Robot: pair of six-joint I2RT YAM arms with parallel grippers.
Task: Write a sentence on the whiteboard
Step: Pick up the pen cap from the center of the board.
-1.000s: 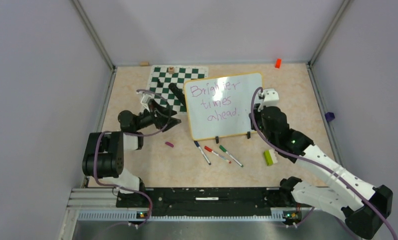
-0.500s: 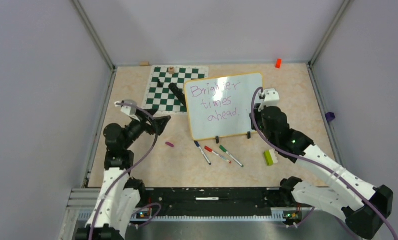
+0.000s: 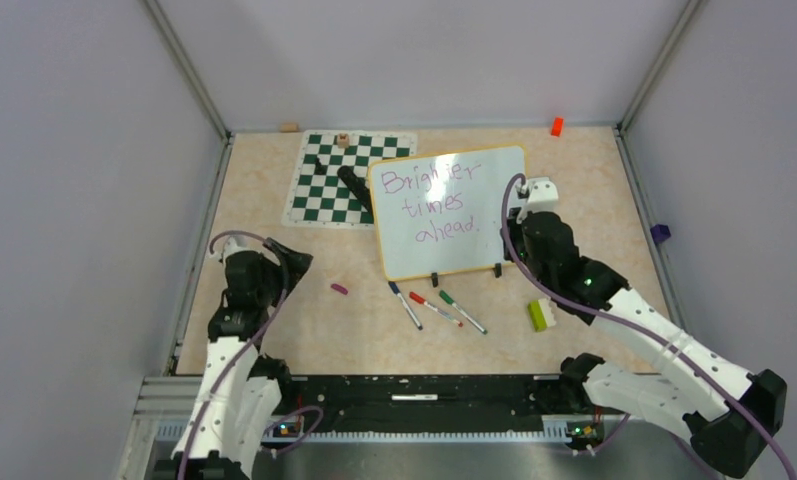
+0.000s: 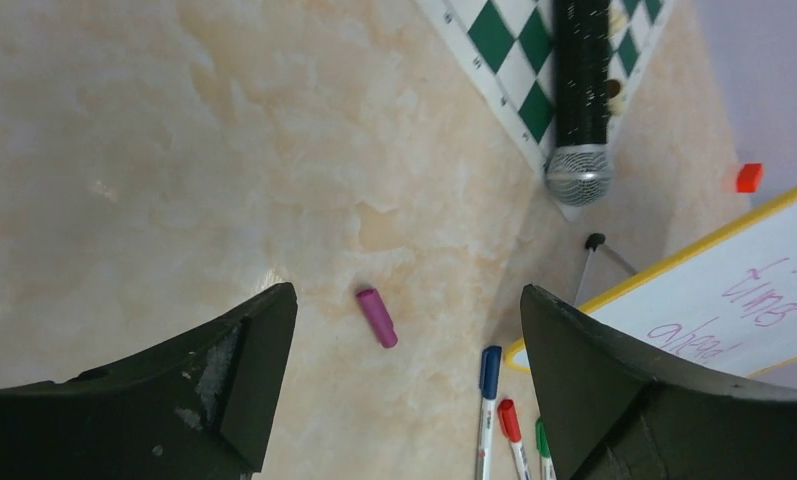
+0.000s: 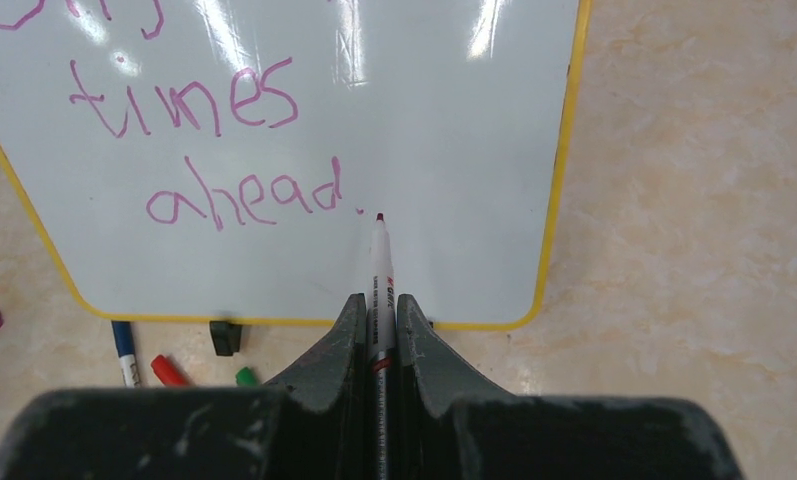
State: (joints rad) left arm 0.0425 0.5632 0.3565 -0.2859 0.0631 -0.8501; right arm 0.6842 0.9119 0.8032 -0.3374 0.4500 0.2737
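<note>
As the desk (image 3: 584,180) is viewed from above, the whiteboard (image 3: 449,235) is seen beside the chess mat (image 3: 319,192), the sentence (image 3: 432,204) written in 3 lines. Left wrist: the left pincer (image 4: 406,296) is held apart above a purple cap (image 4: 376,317). Right wrist: the right pincer (image 5: 379,302) is clamped on a marker (image 5: 379,260).

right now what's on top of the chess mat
A black microphone lies on the chess mat, with a small dark piece and a tan piece near its far edge. The whiteboard hides its near right corner.
</note>
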